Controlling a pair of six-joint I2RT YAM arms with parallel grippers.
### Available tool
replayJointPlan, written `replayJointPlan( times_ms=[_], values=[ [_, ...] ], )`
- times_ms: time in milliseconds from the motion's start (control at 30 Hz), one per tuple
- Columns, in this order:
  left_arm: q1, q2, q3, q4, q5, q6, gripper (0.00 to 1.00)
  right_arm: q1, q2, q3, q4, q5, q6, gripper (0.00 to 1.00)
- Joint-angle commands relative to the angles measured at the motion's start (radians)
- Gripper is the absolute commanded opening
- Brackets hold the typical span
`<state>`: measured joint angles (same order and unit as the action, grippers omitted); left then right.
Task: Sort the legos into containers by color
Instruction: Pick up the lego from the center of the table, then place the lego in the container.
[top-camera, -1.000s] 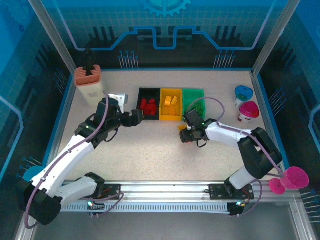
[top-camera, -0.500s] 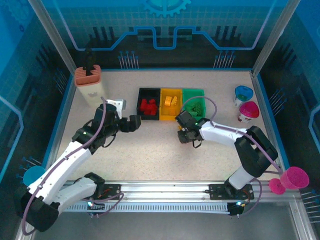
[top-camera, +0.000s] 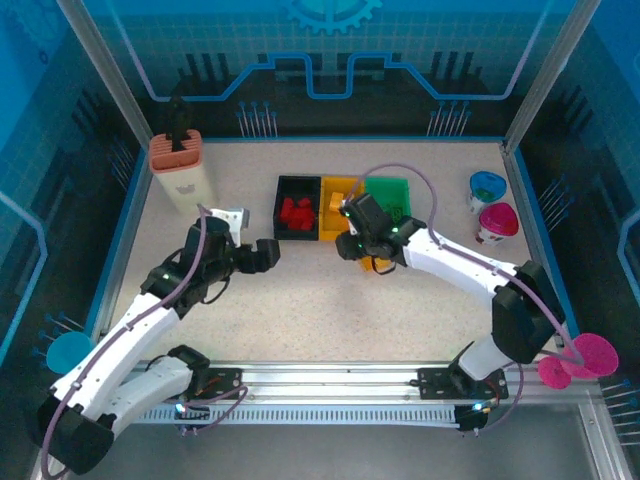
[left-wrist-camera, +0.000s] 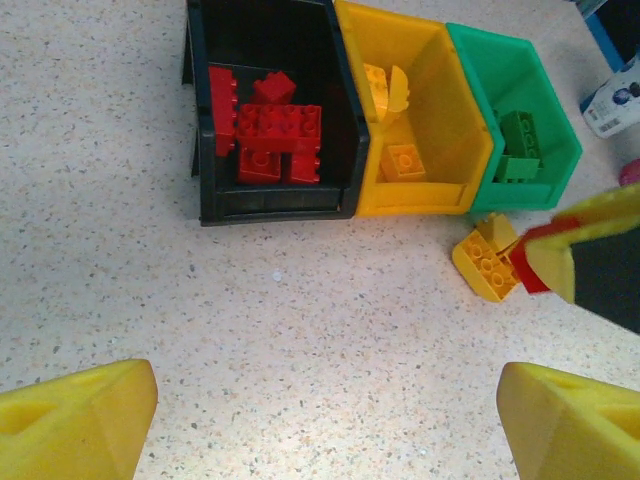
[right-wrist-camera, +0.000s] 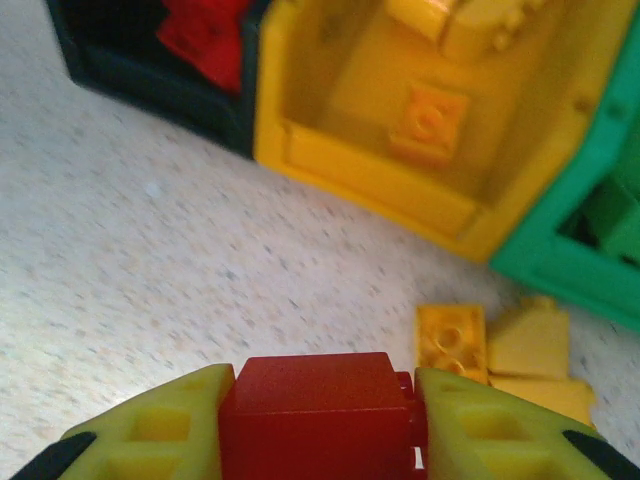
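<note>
while the right gripper (top-camera: 351, 244) is clamping one red brick (right-wrist-camera: 315, 400) before the yellow bin (left-wrist-camera: 415, 197), three yellow bricks (left-wrist-camera: 485, 265) are lying there; left gripper (top-camera: 268, 252) is gaping wide.

Black bin (left-wrist-camera: 270, 207), yellow bin (left-wrist-camera: 415, 197) and green bin (left-wrist-camera: 520, 195) stand on a speckled beige surface (left-wrist-camera: 300, 330). A red brick (right-wrist-camera: 318, 400) sits between yellow pads (right-wrist-camera: 150, 440) of the right end effector (right-wrist-camera: 318, 445).

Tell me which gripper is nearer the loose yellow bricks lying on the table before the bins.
Right. The right gripper, shut on a red brick, hovers just beside the loose yellow bricks; the left gripper is open, well to their left, near the black bin.
</note>
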<state>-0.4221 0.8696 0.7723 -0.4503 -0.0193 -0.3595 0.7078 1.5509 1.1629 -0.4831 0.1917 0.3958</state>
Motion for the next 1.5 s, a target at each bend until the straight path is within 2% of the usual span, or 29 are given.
replayJointPlan(
  times_ms=[0, 433, 833, 900, 933, 1033, 1067, 1233, 1467],
  values=[
    [-0.01, -0.034, -0.037, -0.012, 0.042, -0.044, 0.89, 0.013, 0.074, 0.109, -0.002, -0.066, -0.02, 0.28],
    [-0.064, -0.139, -0.192, 0.001, 0.056, -0.161, 0.88, 0.018, 0.444, 0.599, -0.125, -0.122, -0.054, 0.28],
    [-0.106, -0.205, -0.202, -0.026, 0.029, -0.182, 0.88, -0.017, 0.723, 1.011, -0.261, -0.096, -0.046, 0.3],
    [-0.111, -0.212, -0.205, -0.026, 0.028, -0.188, 0.88, -0.022, 0.748, 1.053, -0.275, -0.088, -0.038, 0.35],
    [-0.112, -0.213, -0.203, -0.025, 0.027, -0.189, 0.88, -0.025, 0.757, 1.067, -0.281, -0.082, -0.034, 0.43],
    [-0.118, -0.215, -0.194, -0.033, 0.027, -0.19, 0.88, -0.027, 0.743, 1.071, -0.292, -0.05, -0.017, 0.64],
    [-0.122, -0.214, -0.19, -0.037, 0.027, -0.187, 0.88, -0.025, 0.727, 1.055, -0.286, -0.048, -0.015, 0.66],
    [-0.127, -0.218, -0.18, -0.024, 0.03, -0.179, 0.88, -0.018, 0.562, 0.837, -0.176, -0.005, -0.025, 0.7],
    [-0.131, -0.187, -0.164, 0.002, 0.032, -0.169, 0.88, -0.023, 0.373, 0.595, -0.134, 0.023, -0.052, 0.7]
  ],
)
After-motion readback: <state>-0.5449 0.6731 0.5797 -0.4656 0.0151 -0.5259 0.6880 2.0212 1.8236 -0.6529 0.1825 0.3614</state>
